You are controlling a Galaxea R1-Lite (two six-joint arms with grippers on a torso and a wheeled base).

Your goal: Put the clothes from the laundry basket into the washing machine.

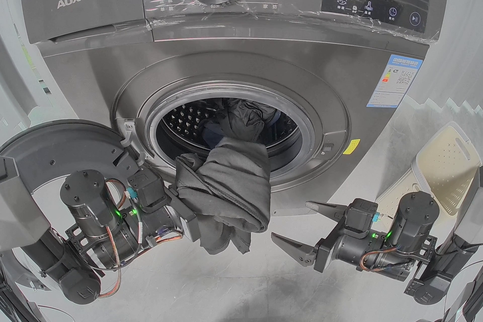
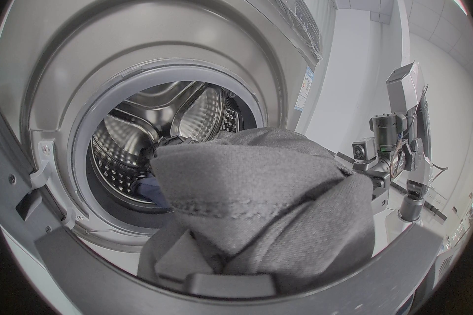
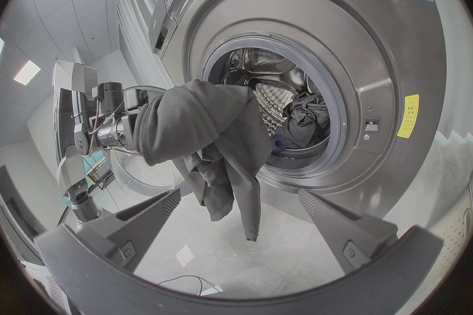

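Observation:
The washing machine (image 1: 241,61) stands in front of me with its round door (image 1: 45,152) swung open to the left. A black bundle of clothes (image 1: 246,119) lies inside the drum (image 2: 148,129). My left gripper (image 1: 198,220) is shut on a dark grey garment (image 1: 231,182), held just in front of the drum's lower rim; the cloth drapes over its fingers and hangs down. The grey garment (image 2: 261,193) covers much of the drum mouth in the left wrist view. My right gripper (image 1: 291,221) hovers open and empty, low and to the right of the opening, fingers (image 3: 148,222) spread wide.
A cream laundry basket (image 1: 448,167) leans at the far right beside the machine. The open door (image 3: 143,173) stands close behind the left arm. Pale floor (image 1: 241,283) stretches below both grippers.

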